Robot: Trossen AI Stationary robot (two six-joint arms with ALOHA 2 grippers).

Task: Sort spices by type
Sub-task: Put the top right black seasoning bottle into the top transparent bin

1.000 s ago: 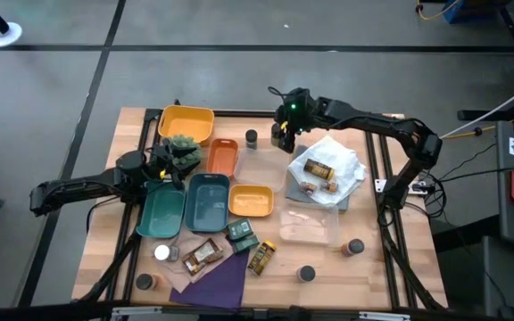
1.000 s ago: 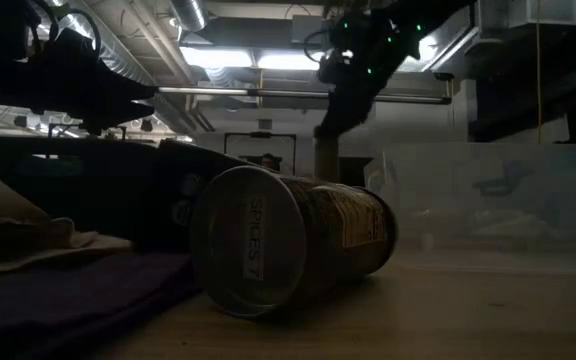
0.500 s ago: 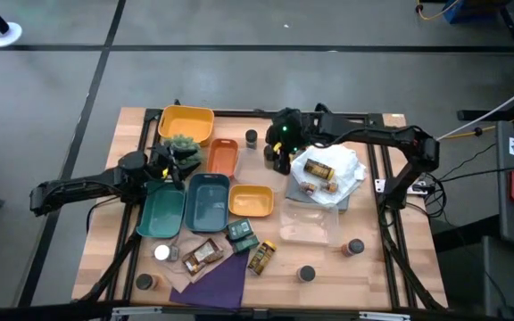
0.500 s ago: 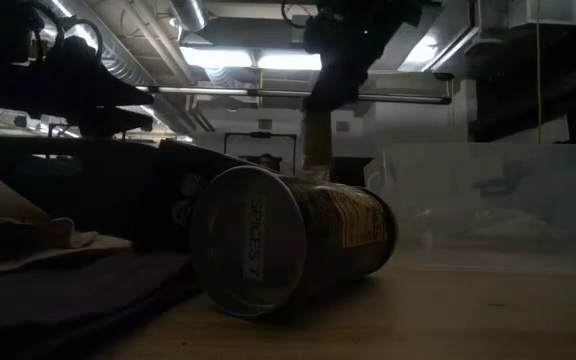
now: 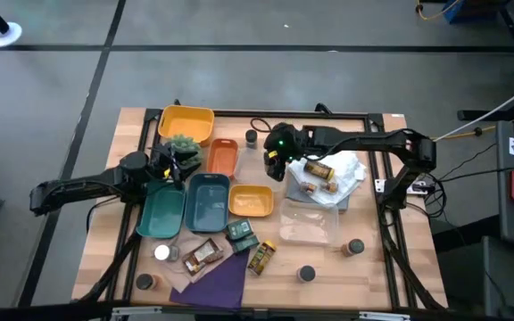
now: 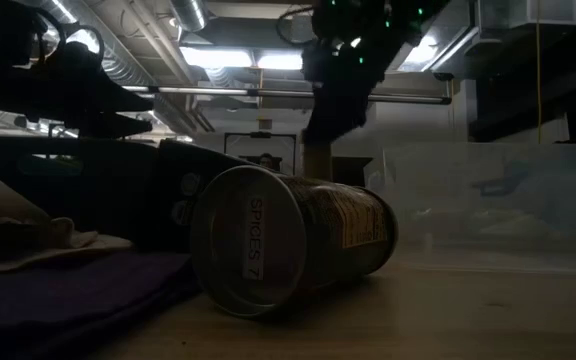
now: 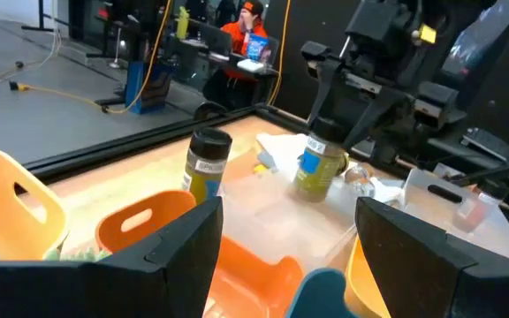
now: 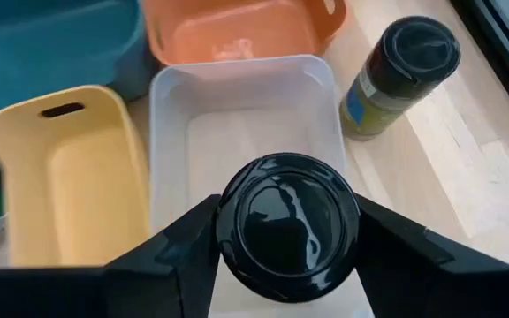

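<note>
Since a second ago our right gripper (image 5: 276, 160) has swung from the table's 12 o'clock edge toward the centre, carrying its spice jar (image 8: 287, 224) with it. We see that jar, black-lidded, clamped between the right fingers (image 8: 178, 258) and hanging over a clear tray (image 8: 313, 84); the left wrist view shows it upright with a blue label (image 7: 317, 168), above the clear tray's floor. A second dark-lidded jar (image 5: 251, 137) stands on the wood near 12 o'clock, just beside the orange tray (image 5: 222, 157). Three more jars lie on the white paper (image 5: 344, 167) toward 3 o'clock: one (image 5: 318, 168) nearer the gripper, two small ones below it. Further jars stand near 5 o'clock (image 5: 354, 247), near 6 o'clock (image 5: 306, 273), and two near 7 o'clock (image 5: 161, 252) (image 5: 144, 282). One jar lies on its side (image 6: 288, 240) right before the low camera, its end reading SPICES 7. Our left gripper (image 5: 178, 166) waits near 9 o'clock beside the green plant (image 5: 183, 144), its fingers (image 7: 166, 256) spread apart and holding nothing, over the teal tray (image 5: 161, 212) and by the blue tray (image 5: 207, 201). A yellow tray (image 5: 250, 201) sits at the centre and a larger yellow one (image 5: 186, 121) toward 11 o'clock.
</note>
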